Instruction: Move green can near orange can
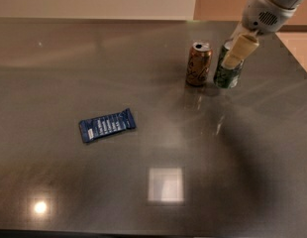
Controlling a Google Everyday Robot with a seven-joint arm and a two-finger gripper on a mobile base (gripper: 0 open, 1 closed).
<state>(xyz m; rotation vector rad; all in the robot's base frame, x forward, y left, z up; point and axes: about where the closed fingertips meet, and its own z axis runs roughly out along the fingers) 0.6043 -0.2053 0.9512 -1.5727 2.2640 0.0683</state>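
The green can (227,76) stands upright on the dark table (158,133) at the back right, just to the right of the orange can (198,64), with a narrow gap between them. My gripper (232,57) reaches down from the top right corner and is shut on the green can's upper part. One cream finger (241,50) lies across the can's upper part and leaves some of its rim showing. The orange can stands free with its silver top showing.
A blue snack wrapper (107,125) lies flat on the table left of centre. The table's right edge (294,53) runs close behind the green can. Lamp reflections show near the front.
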